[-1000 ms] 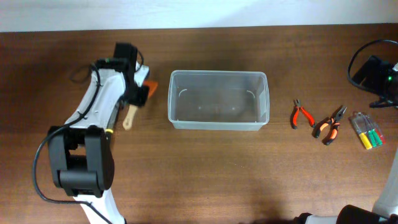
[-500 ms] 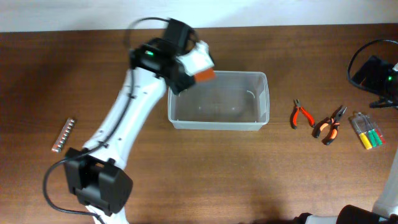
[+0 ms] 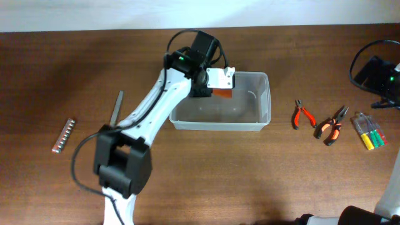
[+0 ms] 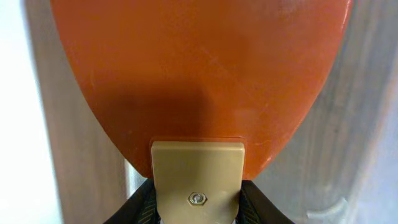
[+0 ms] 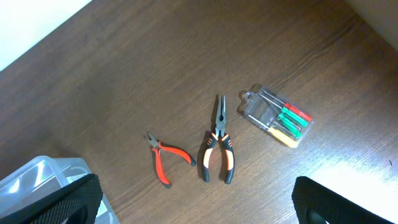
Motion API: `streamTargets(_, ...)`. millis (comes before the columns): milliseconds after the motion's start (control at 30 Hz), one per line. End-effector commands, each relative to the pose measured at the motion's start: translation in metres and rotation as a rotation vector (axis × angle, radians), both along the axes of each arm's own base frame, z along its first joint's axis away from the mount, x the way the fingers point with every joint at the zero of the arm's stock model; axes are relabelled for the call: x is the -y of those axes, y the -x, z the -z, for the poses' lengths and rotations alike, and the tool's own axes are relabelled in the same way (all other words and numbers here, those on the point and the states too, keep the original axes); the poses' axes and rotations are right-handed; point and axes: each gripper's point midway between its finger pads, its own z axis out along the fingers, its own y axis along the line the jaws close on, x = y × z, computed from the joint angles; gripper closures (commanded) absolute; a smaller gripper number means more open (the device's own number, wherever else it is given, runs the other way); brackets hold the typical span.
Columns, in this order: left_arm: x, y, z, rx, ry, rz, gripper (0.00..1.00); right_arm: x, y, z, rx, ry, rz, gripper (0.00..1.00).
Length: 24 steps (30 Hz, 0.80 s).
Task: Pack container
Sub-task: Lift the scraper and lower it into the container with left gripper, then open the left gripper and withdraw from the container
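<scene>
We log left jaws clenched on an orange-bladed tool (image 4: 199, 74) over the container (image 3: 267, 103); right jaws spread wide above long-nose pliers (image 5: 217, 152) on the bench (image 5: 124, 74).

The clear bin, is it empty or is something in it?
Empty where visible: the container floor shows bare. The left gripper holds an orange scraper over its far side, hiding a patch.
</scene>
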Motion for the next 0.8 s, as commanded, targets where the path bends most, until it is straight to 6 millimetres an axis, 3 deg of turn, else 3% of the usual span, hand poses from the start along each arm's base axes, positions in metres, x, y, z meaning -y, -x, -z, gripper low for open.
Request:
streamTargets(0,0.01,-0.004,0.008,-0.001,0.019,0.049,0.97,0.002,0.0,0.002,-0.003,-0.005,0.012,0.01)
streamTargets(200,0.01,-0.011,0.036,-0.029,0.004,0.041,0.95,0.002,0.0,0.002,-0.003,-0.005,0.012,0.01)
streamTargets(267,0.009,-0.011,0.04,-0.039,0.005,0.03,0.9,0.002,0.0,0.002,-0.003,-0.005,0.012,0.01)
streamTargets(333,0.009,-0.01,0.041,-0.043,0.003,0.03,0.76,0.002,0.0,0.002,-0.003,-0.005,0.012,0.01)
streamTargets(400,0.009,-0.01,0.039,-0.047,0.016,-0.002,0.61,0.002,0.0,0.002,-0.003,-0.005,0.012,0.01)
streamTargets(500,0.007,-0.011,0.035,-0.06,0.048,-0.105,0.51,0.002,0.0,0.002,-0.003,-0.005,0.012,0.01)
streamTargets(633,-0.011,-0.024,0.023,-0.013,0.048,-0.297,0.51,0.002,0.0,0.002,-0.003,-0.005,0.012,0.01)
streamTargets(767,-0.023,-0.03,0.005,0.01,0.045,-0.359,0.5,0.002,0.0,0.002,-0.003,-0.005,0.012,0.01)
